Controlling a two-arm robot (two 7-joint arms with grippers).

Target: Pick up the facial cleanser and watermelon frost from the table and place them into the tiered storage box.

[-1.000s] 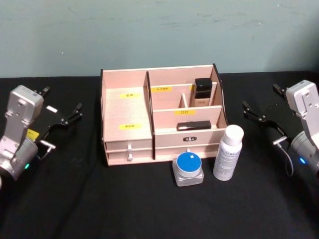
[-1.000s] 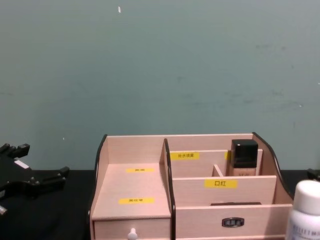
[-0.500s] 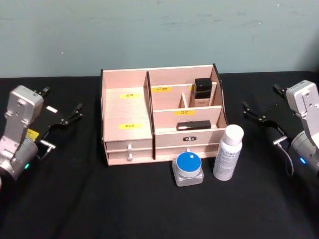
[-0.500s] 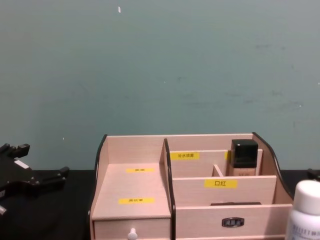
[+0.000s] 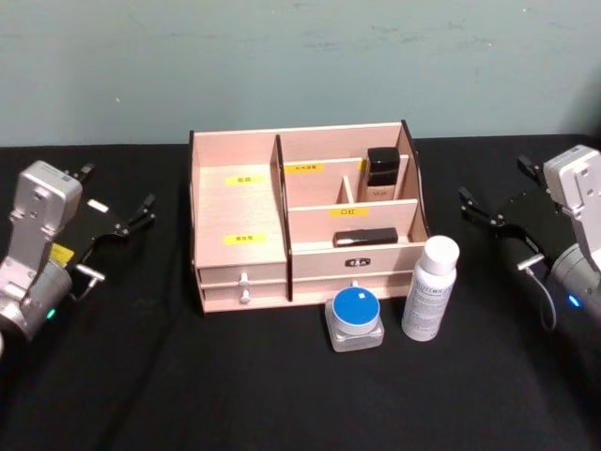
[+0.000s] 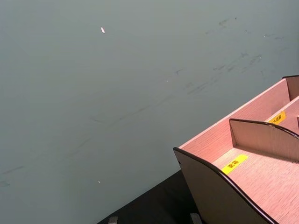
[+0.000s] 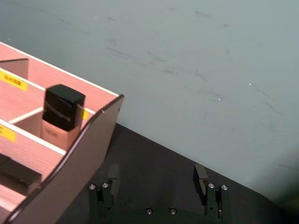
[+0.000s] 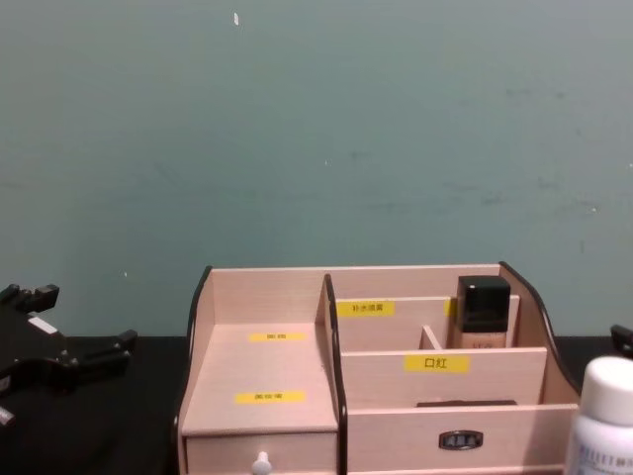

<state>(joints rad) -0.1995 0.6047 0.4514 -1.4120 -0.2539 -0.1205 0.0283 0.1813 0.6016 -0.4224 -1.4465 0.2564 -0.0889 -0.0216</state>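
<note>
The tiered storage box (image 5: 239, 202) is sitting at the middle of the black tabletop (image 5: 282, 404), its back edge lying near the teal wall. The watermelon frost (image 5: 355, 318) is resting on the tabletop just in front of the box's lower right drawer, close to the drawer front. The facial cleanser (image 5: 430, 289) is standing upright just beside the jar on its right, off the box's front right corner, with a narrow gap between them. In the chest view, its white cap (image 8: 605, 388) is rising at the lower right edge.

A black-capped bottle (image 5: 381, 174) is occupying the rear right compartment, and a flat black item (image 5: 364, 237) is lying in the compartment in front of it.

The left end effector (image 5: 113, 193) is hovering well to the left of the box, fingers spread. The right end effector (image 5: 495, 183) is hovering to the right of the box, fingers spread wide, as the right wrist view (image 7: 156, 179) is showing. A stretch of bare tabletop is lying between it and the cleanser, and a broad band is running along the near edge in front of both items.
</note>
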